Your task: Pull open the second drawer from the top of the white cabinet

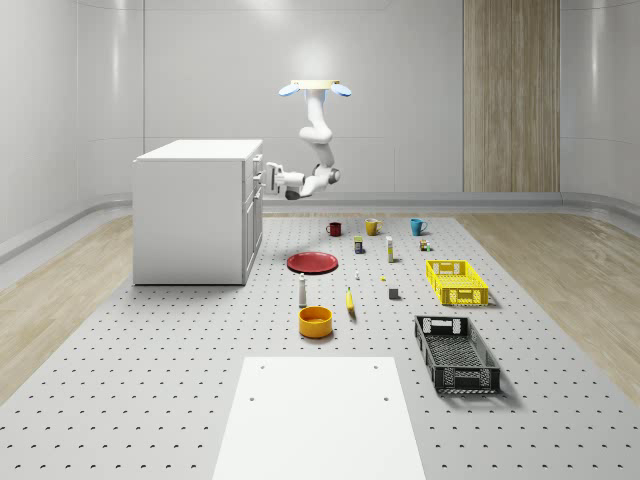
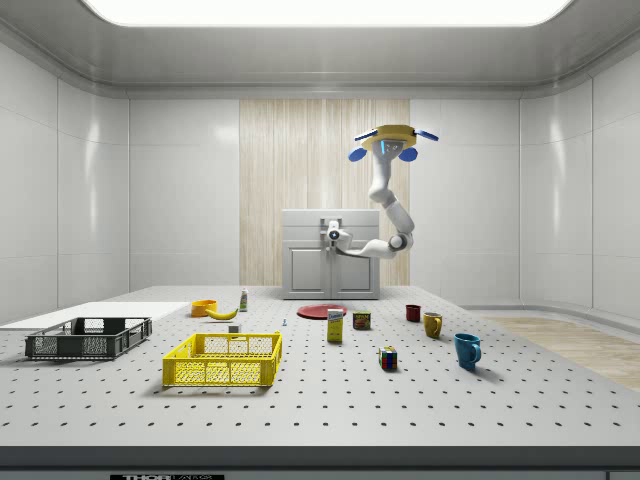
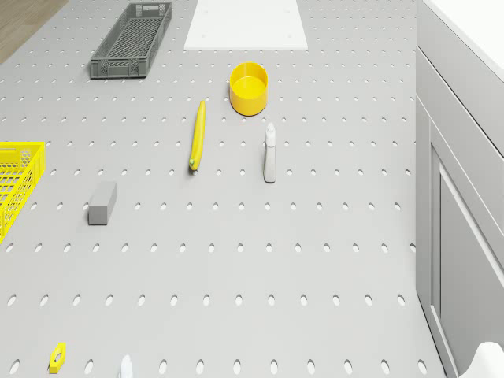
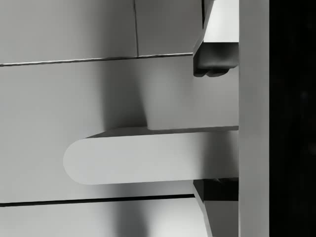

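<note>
In the whole-scene view, our drone (image 1: 315,89) hovers beside the boxy white cabinet (image 1: 195,210), which stands on the perforated grey tabletop (image 1: 150,380), and the arm reaches our tool (image 1: 268,177) to the upper drawer fronts.

In the side view, the tool (image 2: 334,235) sits against the cabinet's front, near its top.

In the drone view, the drawer fronts (image 3: 461,197) look flush, so we judge nothing is open yet.

In the wrist view, the flat rounded white handle (image 4: 148,155) lies between our two fingers (image 4: 215,59), which stand apart on either side of it. We should close squarely on it, confirm it is the second drawer, then pull straight back.
</note>
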You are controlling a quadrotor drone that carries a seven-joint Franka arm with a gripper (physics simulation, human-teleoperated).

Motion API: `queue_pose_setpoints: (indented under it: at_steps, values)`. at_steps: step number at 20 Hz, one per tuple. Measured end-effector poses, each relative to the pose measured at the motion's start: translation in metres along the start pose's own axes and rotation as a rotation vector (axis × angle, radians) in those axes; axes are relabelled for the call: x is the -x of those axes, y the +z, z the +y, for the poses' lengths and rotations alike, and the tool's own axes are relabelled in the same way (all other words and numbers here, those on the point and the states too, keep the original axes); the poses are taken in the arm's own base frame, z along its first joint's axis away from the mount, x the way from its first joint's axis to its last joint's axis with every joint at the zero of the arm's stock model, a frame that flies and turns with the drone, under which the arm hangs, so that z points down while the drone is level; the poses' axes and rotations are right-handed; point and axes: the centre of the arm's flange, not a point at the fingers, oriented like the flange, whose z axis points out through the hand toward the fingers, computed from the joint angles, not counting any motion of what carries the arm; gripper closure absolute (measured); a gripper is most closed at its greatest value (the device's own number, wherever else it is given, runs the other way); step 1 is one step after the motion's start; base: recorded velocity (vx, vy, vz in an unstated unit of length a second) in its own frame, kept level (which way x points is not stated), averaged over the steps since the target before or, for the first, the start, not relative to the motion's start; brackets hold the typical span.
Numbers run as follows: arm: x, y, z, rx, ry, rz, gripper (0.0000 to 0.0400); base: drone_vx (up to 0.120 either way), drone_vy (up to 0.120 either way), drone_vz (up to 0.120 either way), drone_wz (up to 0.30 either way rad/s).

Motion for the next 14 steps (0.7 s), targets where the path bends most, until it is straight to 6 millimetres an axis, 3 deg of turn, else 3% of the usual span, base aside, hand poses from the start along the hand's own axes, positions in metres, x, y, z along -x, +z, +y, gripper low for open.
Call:
queue_pose_setpoints:
  at_steps: [1, 3, 6, 9, 10, 14]
  values:
    - [0.003, -0.004, -0.001, 0.005, 0.007, 0.006, 0.0047, 0.0, 0.0, 0.0, 0.0]
    - [-0.004, -0.005, 0.003, -0.004, -0.02, -0.001, 0.0111, 0.0, 0.0, 0.0, 0.0]
    - [-0.011, -0.005, 0.006, -0.015, -0.052, -0.01, 0.0175, 0.0, 0.0, 0.0, 0.0]
    - [-0.015, -0.006, 0.008, -0.022, -0.074, -0.017, 0.021, 0.0, 0.0, 0.0, 0.0]
    - [-0.013, -0.008, 0.007, -0.018, -0.059, -0.014, 0.019, 0.0, 0.0, 0.0, 0.0]
    - [-0.021, -0.014, 0.011, -0.034, -0.098, -0.027, 0.0248, 0.0, 0.0, 0.0, 0.0]
